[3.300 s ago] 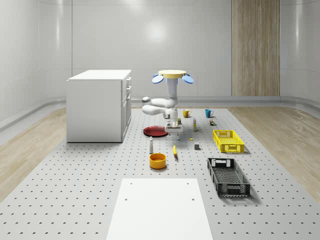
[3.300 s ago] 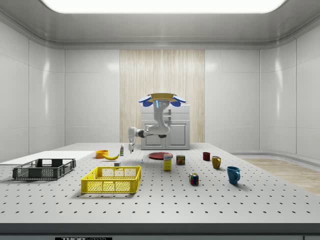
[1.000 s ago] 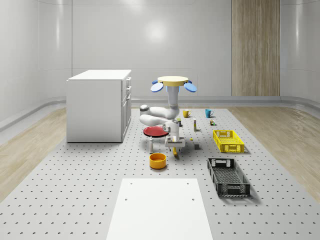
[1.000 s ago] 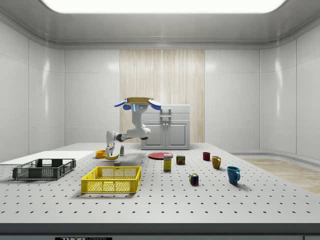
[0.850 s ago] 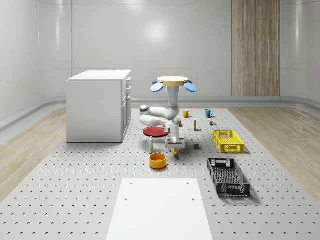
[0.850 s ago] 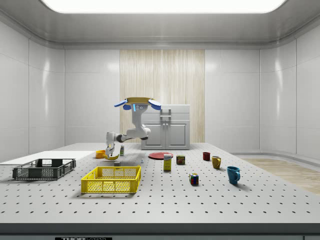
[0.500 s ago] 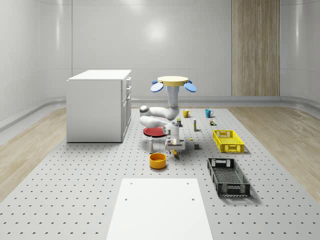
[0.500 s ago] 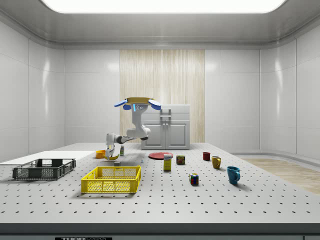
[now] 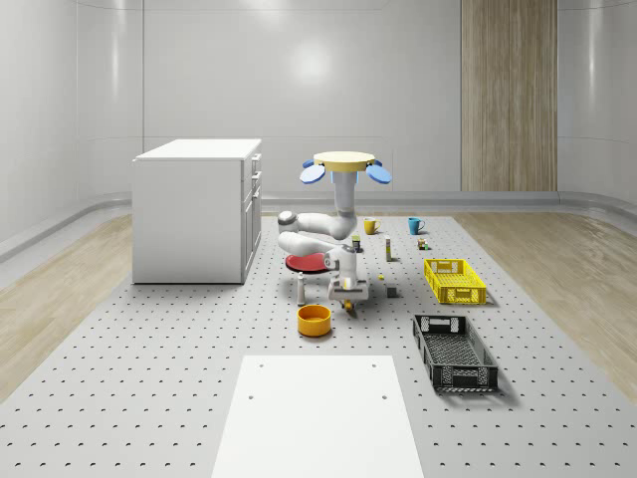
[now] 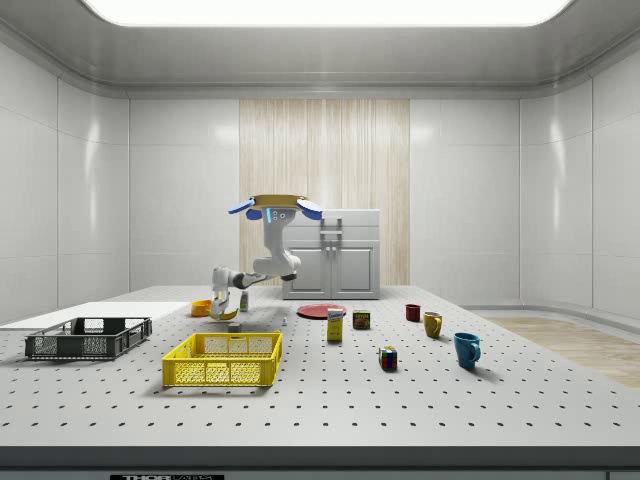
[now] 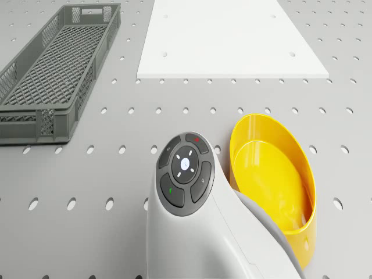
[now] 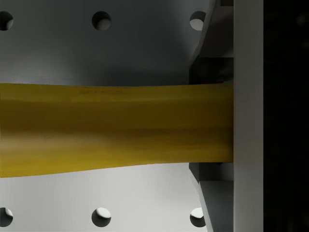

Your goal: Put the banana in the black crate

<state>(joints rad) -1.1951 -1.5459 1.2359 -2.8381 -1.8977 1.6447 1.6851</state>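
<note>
The yellow banana (image 12: 111, 128) lies on the perforated table, and in the whole-scene view only its tip (image 9: 349, 308) pokes out below the hand. My gripper (image 12: 212, 123) is down over it, one finger (image 12: 210, 70) pressed on each side, shut on the banana. In the side view the gripper (image 10: 228, 306) sits at table height on the banana (image 10: 222, 315). The drone (image 9: 346, 165) hovers above the table behind the banana, arm bent down and forward. The black crate (image 9: 468, 377) stands empty nearer the whole-scene view's front right, and it appears again (image 11: 35, 125) (image 10: 88, 349).
An orange bowl (image 9: 314, 319) (image 11: 273, 174) sits close beside the gripper. A white bottle (image 9: 301, 289) and a red plate (image 9: 304, 262) are just behind. A yellow crate (image 9: 455, 281), a white cabinet (image 9: 197, 209), a white mat (image 9: 318, 413) and mugs (image 10: 466, 349) stand further off.
The drone came forward and the arm lowered the gripper onto the banana. In the last half second the fingers closed in against it. The banana has not moved.
</note>
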